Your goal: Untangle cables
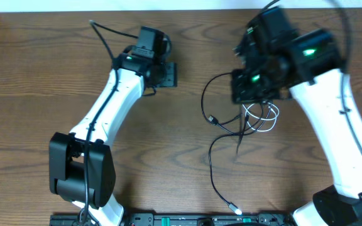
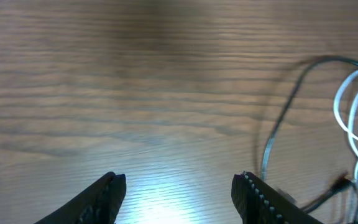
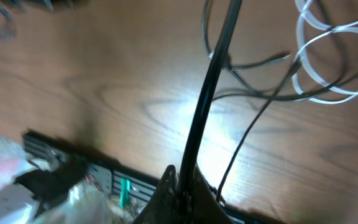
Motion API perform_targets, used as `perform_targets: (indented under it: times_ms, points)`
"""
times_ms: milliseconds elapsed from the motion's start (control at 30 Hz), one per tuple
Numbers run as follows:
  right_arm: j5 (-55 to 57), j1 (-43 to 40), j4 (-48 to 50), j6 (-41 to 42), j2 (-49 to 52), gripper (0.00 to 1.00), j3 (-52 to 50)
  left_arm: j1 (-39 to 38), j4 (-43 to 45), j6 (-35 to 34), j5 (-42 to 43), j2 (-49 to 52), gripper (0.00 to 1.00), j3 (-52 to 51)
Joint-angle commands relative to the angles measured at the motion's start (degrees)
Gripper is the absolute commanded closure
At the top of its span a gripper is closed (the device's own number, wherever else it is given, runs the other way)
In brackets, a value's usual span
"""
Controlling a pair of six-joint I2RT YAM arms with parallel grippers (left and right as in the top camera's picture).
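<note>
Lifting one black cable (image 3: 202,99) clear of the tangle seems the step in hand. Our right gripper (image 3: 180,186) is clenched on it, with the white cable (image 1: 261,118) coiled at its 6 o'clock. At the tangle's 9 o'clock our left gripper (image 2: 179,183) gapes empty. We count three cables, and next we would lay the held black one aside.

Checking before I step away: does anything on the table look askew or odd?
Yes: a thin black cable threads through the looped white cable in a messy tangle under the right claw, which pinches the black one taut. Nothing looks damaged.
</note>
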Motion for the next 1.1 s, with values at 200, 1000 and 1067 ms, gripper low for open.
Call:
perform_targets:
  times_ms: [200,1000,1067]
  points:
    - [-20.2,1.2,15.5,-12.7,-0.7,0.99,7.1,2.4,-2.4,0.5,-0.5,-2.0,0.41,0.3]
    - [24.5,-43.0,55.1,-2.5,24.4,0.99,19.5,2.3,-2.6,0.3,-0.1,-2.0,0.41,0.3]
    - [24.7,-45.1,57.7,-2.5,27.7,0.99,19.5,2.3,-2.6,0.3,0.0,-2.0,0.41,0.3]
